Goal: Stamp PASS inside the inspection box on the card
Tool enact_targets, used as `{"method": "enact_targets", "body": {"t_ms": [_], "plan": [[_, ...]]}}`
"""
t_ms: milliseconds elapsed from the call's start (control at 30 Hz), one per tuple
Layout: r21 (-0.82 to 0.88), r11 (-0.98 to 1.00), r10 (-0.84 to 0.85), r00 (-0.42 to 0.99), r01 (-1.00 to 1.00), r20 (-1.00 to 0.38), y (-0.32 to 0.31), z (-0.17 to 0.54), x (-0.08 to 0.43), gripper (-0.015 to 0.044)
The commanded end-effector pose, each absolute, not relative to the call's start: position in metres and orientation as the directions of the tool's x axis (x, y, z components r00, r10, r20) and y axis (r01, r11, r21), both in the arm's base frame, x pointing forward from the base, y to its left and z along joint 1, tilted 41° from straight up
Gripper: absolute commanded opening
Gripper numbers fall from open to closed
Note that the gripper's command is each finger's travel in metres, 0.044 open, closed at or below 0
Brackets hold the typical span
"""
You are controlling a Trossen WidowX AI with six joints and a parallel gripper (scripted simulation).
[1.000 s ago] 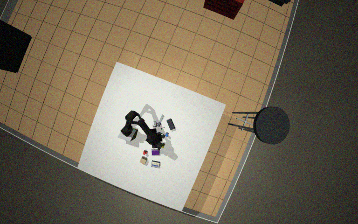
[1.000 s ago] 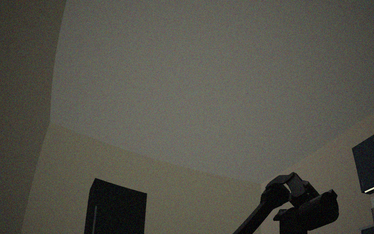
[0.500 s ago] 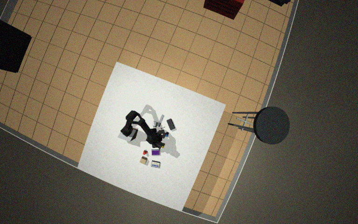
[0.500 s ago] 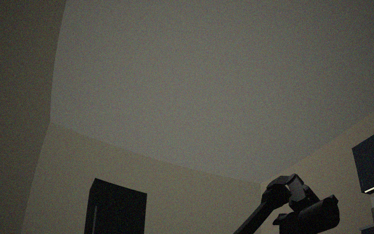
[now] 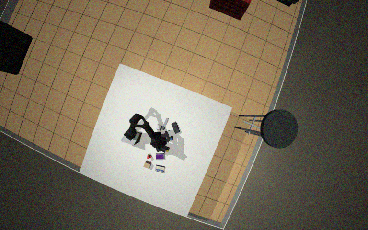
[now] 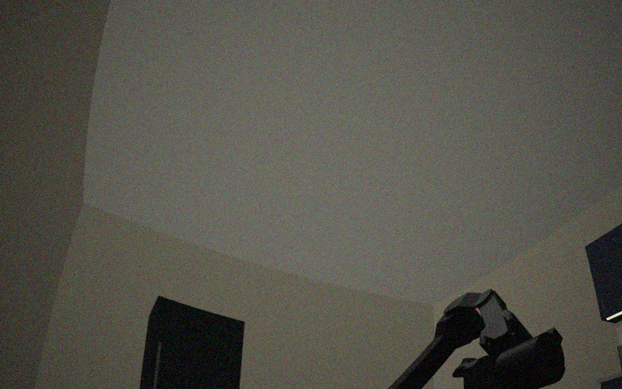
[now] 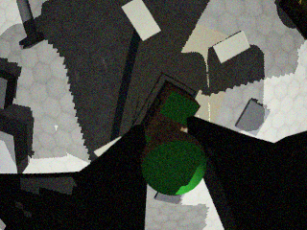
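My gripper [image 7: 165, 128] is shut on the green stamp [image 7: 174, 168], whose round knob faces the wrist camera. The stamp's lower block is over the card [image 7: 205, 40], beside the corner of a thin box outline [image 7: 179, 81]. Shadow darkens most of the card, and the stamp and fingers hide the rest of the box. I cannot tell whether the stamp touches the card or whether a print lies under it. In the top view, the arm hides the card and held stamp. The purple ink pad [image 5: 160, 156] lies below the arm there.
A yellow stamp [image 5: 167, 149] and blue stamp [image 5: 171, 138] stand near the arm. Red items [image 5: 149, 156], a tan block [image 5: 147, 164] and a labelled tin [image 5: 160, 168] are around the pad. A dark box [image 5: 176, 127] lies beyond. Pale blocks [image 7: 141, 19] [image 7: 231, 46] sit at the card.
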State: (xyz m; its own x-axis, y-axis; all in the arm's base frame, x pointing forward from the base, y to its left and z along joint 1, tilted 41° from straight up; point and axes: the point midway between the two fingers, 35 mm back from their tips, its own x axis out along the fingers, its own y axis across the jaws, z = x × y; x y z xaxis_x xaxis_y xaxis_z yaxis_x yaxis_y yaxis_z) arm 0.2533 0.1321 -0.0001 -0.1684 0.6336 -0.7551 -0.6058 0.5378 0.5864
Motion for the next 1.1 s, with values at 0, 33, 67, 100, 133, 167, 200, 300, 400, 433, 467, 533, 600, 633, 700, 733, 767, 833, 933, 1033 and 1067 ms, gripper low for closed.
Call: {"method": "enact_targets", "body": {"t_ms": [0,33,67,100,133,167,200,300,400,433,467,533,600,633,700,733,767,833,933,1033,1067], "plan": [[0.591,0.539,0.637,-0.169,-0.600,-0.752,0.1330,-0.0008,0.2530,0.0000],[0.591,0.539,0.637,-0.169,-0.600,-0.752,0.1331,-0.0010,0.2529,0.0000],[0.591,0.539,0.637,-0.169,-0.600,-0.752,0.1334,-0.0013,0.2529,0.0000],[0.591,0.539,0.637,-0.169,-0.600,-0.752,0.1335,-0.0014,0.2529,0.0000],[0.591,0.539,0.637,-0.169,-0.600,-0.752,0.1335,-0.0014,0.2529,0.0000],[0.591,0.539,0.637,-0.169,-0.600,-0.752,0.1336,-0.0016,0.2528,0.0000],[0.591,0.539,0.637,-0.169,-0.600,-0.752,0.1338,-0.0018,0.2528,0.0000],[0.591,0.539,0.637,-0.169,-0.600,-0.752,0.1341,-0.0022,0.2527,0.0000],[0.591,0.539,0.637,-0.169,-0.600,-0.752,0.1346,-0.0028,0.2525,0.0000],[0.591,0.539,0.637,-0.169,-0.600,-0.752,0.1347,-0.0029,0.2525,0.0000],[0.591,0.539,0.637,-0.169,-0.600,-0.752,0.1347,-0.0029,0.2525,0.0000],[0.591,0.539,0.637,-0.169,-0.600,-0.752,0.1347,-0.0029,0.2525,0.0000],[0.591,0.539,0.637,-0.169,-0.600,-0.752,0.1347,-0.0029,0.2525,0.0000],[0.591,0.539,0.637,-0.169,-0.600,-0.752,0.1347,-0.0029,0.2525,0.0000],[0.591,0.539,0.637,-0.169,-0.600,-0.752,0.1349,-0.0031,0.2525,0.0000],[0.591,0.539,0.637,-0.169,-0.600,-0.752,0.1351,-0.0033,0.2524,0.0000],[0.591,0.539,0.637,-0.169,-0.600,-0.752,0.1353,-0.0035,0.2523,0.0000],[0.591,0.539,0.637,-0.169,-0.600,-0.752,0.1354,-0.0037,0.2523,0.0000],[0.591,0.539,0.637,-0.169,-0.600,-0.752,0.1354,-0.0037,0.2523,0.0000],[0.591,0.539,0.637,-0.169,-0.600,-0.752,0.1354,-0.0037,0.2523,0.0000],[0.591,0.539,0.637,-0.169,-0.600,-0.752,0.1354,-0.0037,0.2523,0.0000]]}}
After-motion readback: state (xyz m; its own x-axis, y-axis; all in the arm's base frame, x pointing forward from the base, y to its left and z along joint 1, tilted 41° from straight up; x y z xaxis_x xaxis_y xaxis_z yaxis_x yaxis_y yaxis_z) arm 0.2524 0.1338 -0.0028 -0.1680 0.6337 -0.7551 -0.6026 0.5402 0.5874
